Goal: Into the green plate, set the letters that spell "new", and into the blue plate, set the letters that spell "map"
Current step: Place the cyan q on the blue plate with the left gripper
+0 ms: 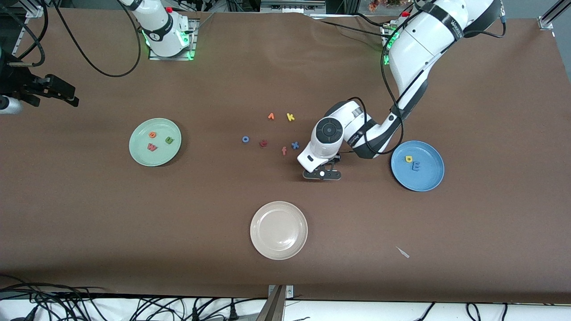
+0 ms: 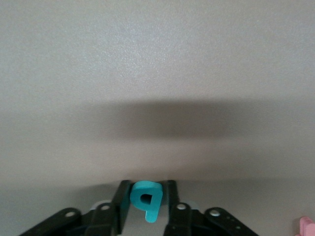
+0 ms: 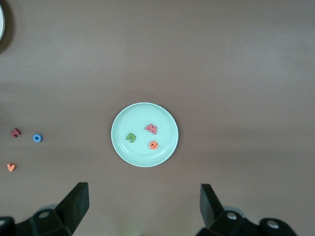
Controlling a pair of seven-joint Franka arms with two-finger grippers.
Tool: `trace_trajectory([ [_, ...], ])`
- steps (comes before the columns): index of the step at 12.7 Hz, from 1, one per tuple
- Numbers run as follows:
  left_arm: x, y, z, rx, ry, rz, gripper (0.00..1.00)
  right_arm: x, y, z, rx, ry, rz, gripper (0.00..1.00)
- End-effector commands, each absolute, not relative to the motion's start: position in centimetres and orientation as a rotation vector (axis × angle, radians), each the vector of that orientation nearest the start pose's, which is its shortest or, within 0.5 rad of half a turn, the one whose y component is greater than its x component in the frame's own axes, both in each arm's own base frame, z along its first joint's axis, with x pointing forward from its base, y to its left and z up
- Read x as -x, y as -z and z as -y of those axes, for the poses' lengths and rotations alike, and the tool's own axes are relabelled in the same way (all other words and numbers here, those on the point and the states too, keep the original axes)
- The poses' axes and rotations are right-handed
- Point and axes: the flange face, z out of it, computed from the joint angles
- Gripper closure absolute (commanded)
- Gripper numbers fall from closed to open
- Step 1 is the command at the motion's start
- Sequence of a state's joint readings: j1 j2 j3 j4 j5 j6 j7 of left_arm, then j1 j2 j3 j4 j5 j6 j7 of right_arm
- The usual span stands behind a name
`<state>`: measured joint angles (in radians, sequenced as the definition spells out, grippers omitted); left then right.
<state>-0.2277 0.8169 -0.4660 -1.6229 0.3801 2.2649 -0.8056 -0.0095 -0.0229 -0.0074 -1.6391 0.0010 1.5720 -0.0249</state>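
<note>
My left gripper (image 1: 322,174) is down at the table between the loose letters and the blue plate (image 1: 428,183), shut on the teal p (image 2: 145,199), which stands between its fingers (image 2: 121,201). The yellow a (image 1: 408,158) and blue m (image 1: 415,166) lie in the blue plate. The green plate (image 1: 134,142) (image 3: 118,142) holds the orange e (image 1: 152,134) (image 3: 154,145), olive n (image 1: 169,140) (image 3: 131,137) and salmon w (image 1: 152,146) (image 3: 151,129). My right gripper (image 1: 62,93) (image 3: 142,196) waits high near the green plate, open, holding nothing.
A cream-white plate (image 1: 279,230) sits nearest the front camera. Loose letters lie mid-table: an orange one (image 1: 271,116), yellow k (image 1: 290,117), blue o (image 1: 246,139), dark red letter (image 1: 263,143), orange f (image 1: 284,150), blue x (image 1: 295,145). A white scrap (image 1: 403,252) lies near the front edge.
</note>
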Motion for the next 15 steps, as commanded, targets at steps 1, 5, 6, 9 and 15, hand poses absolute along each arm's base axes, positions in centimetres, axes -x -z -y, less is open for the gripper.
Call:
trace_trajectory([
  [1,-55.1,-16.8,39.9,3.125,-0.150,-0.034,0.73,-54.0,-61.2,0.7,3.123,-0.071,-0.007,0.00],
  [5,-55.8,-17.4,39.2,3.124,-0.141,-0.030,0.78,-54.0,-61.2,0.7,3.123,-0.071,-0.007,0.00],
  [6,-56.0,-17.6,38.8,3.121,-0.147,-0.021,0.79,-54.0,-61.2,0.8,3.123,-0.071,-0.010,0.00],
  [9,-57.7,-18.9,35.3,3.087,-0.234,-0.036,0.81,-54.1,-61.1,0.8,3.123,-0.074,-0.012,0.00],
  [15,-61.3,-24.4,23.8,3.059,-0.472,-0.266,0.81,-54.1,-61.1,0.6,3.122,-0.074,-0.007,0.00],
])
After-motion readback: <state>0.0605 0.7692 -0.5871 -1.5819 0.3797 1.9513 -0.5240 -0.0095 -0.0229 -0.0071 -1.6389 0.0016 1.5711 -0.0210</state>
